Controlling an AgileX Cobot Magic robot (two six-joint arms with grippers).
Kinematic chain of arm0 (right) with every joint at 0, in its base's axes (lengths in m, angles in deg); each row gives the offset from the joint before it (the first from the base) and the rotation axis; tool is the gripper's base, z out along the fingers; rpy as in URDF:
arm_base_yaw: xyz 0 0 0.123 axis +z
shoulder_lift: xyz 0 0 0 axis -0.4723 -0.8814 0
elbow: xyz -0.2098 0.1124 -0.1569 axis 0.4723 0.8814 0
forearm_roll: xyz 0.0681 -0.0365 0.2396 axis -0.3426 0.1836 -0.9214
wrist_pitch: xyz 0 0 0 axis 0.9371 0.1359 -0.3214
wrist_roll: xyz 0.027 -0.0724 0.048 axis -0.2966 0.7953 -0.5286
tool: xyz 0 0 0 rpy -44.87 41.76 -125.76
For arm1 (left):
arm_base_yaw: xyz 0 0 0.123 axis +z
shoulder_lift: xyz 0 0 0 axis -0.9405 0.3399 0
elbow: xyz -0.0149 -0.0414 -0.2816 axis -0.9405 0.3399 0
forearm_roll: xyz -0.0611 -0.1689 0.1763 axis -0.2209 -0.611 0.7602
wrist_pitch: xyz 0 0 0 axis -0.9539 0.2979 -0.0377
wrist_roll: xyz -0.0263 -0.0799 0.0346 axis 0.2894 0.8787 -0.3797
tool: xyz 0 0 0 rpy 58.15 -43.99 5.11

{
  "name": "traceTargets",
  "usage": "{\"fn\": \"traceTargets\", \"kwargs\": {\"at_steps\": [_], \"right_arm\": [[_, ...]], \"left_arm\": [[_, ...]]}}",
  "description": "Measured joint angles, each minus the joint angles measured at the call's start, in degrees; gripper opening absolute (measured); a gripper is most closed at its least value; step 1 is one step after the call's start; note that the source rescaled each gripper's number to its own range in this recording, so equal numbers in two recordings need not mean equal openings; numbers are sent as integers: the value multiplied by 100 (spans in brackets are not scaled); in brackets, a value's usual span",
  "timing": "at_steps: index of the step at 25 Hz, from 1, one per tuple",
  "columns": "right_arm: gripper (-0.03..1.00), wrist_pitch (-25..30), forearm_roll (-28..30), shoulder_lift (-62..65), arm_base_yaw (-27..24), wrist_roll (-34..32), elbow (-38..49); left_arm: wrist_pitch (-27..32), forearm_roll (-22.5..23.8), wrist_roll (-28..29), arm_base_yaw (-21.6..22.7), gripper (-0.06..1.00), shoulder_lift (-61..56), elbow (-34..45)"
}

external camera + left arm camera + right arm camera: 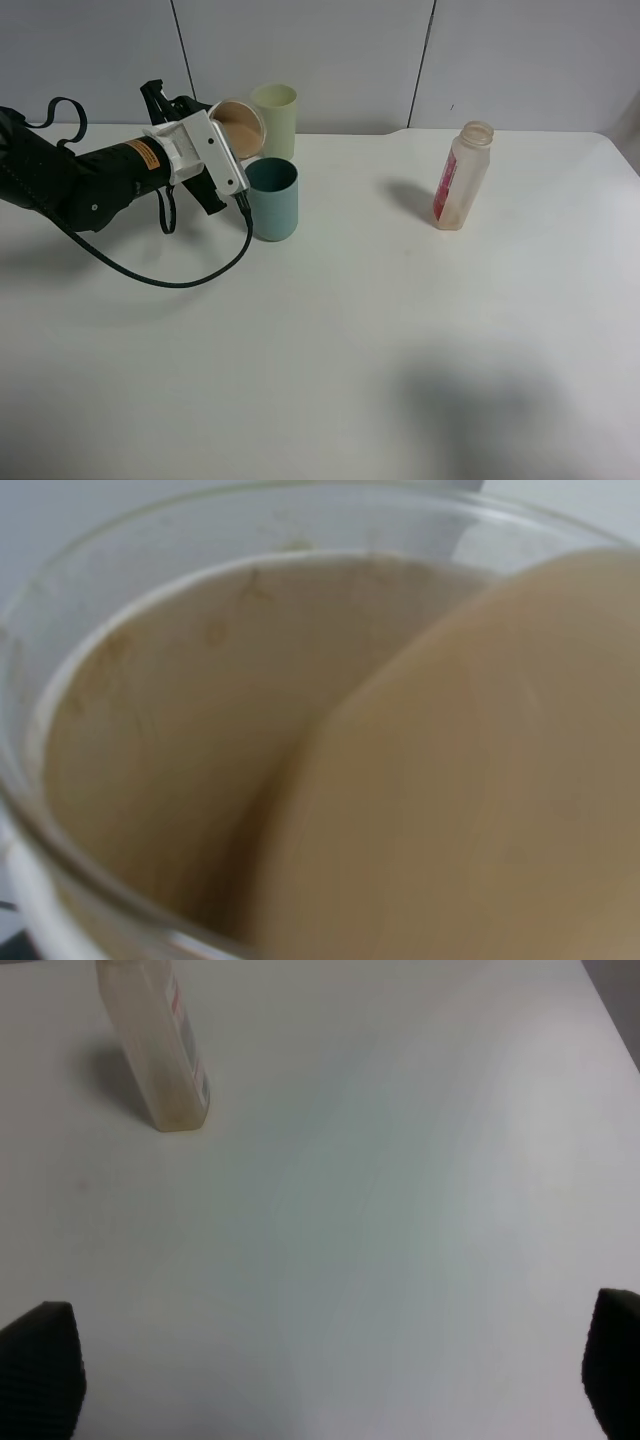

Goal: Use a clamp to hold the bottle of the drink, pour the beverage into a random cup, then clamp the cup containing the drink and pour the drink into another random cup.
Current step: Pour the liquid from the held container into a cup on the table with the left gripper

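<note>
Fingers of the left gripper (224,140) are clamped tight on the white cup (240,125), gripping the body w/ the mouth left free. Cup's tipped way over: long axis nearly flat, mouth facing right and a bit toward the cam. Teal tumbler (272,198) stands upright just below and to the right of that mouth, so the pour goes down-and-right from the fingers. The cup's low lip looks to sit right by the tumbler's rim on the arm's side. That's the relation it all depends on imo: lip over the opening, or the drink ends up on the table (350,340). Yellow-green tumbler (275,115) is right behind the teal one, just beside the cup's rim, so not much room to swing back.

Left wrist cam is basically all cup interior, tan and blurry. Honestly can't tell if any drink is running out or how much is in there.

Pose: left arm comes in low from the left edge, approx level, wrist rolled so the cup lies sideways. Obv the nearer arm. Right gripper (325,1380) hangs over bare table w/ fingers (40,1370) spread wide, holding nothing. Bottle (462,175) stands upright on the right side, no cap on, well apart from the cups.
</note>
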Motion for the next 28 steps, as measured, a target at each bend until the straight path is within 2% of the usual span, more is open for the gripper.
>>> {"fn": "traceTargets", "kwargs": {"at_steps": [16, 28], "right_arm": [[100, 0, 0, 0, 0, 0, 0], [100, 0, 0, 0, 0, 0, 0]], "left_arm": [[1, 0, -549, 0, 0, -21, 0], [1, 4, -623, 0, 0, -21, 0]]}}
